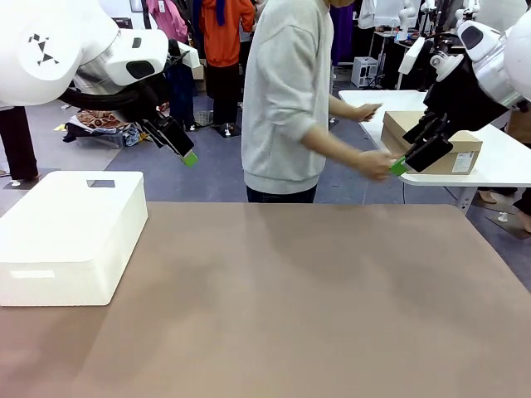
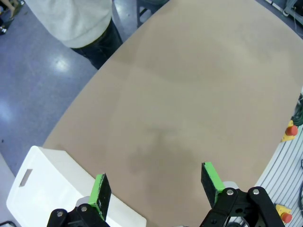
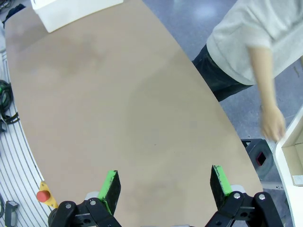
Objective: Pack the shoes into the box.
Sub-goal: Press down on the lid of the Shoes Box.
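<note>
Brown table with a white box, cluttered workshop

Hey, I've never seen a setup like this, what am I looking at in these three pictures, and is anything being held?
These are two white robot arms at a brown table. The front picture looks across the table at a person. The other two come from cameras on each wrist, looking down past green-padded fingers. The left gripper and right gripper both hang open above the table, holding nothing. On the table sits a white box. The person reaches both hands toward a cardboard box on a side table behind, and one hand is at its near end.
</note>
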### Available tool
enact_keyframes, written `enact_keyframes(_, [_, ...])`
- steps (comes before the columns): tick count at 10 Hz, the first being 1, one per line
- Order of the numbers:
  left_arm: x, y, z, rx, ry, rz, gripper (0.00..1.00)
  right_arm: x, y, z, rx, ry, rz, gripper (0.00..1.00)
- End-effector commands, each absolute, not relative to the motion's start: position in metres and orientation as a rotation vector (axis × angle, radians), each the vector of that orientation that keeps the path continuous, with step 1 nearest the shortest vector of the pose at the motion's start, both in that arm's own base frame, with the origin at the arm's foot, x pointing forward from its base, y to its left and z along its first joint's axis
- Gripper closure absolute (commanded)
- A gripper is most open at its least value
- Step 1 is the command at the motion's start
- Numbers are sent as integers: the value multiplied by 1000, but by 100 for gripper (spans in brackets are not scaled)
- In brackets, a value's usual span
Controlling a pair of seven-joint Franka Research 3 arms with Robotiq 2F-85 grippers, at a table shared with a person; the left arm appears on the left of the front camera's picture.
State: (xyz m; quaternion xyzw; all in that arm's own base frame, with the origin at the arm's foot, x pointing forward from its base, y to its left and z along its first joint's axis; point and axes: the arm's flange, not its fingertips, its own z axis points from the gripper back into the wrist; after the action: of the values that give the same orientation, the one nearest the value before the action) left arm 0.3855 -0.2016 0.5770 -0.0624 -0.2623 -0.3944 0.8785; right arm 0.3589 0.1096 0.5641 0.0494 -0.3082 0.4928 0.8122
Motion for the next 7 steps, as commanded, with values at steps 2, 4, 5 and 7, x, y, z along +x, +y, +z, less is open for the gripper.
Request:
enact_keyframes(2, [386, -201, 579, -125, -547, -820, 0, 361, 113, 568, 98, -654, 1032, 0])
enact_keyframes(4, [386, -201, 579, -125, -547, -820, 0, 361, 113, 568, 98, -654, 1032, 0])
enact_keyframes(5, [386, -201, 579, -125, -547, -820, 0, 361, 113, 568, 98, -654, 1032, 0])
enact_keyframes(7, [386, -201, 579, -125, -547, -820, 0, 361, 113, 568, 98, -654, 1032, 0])
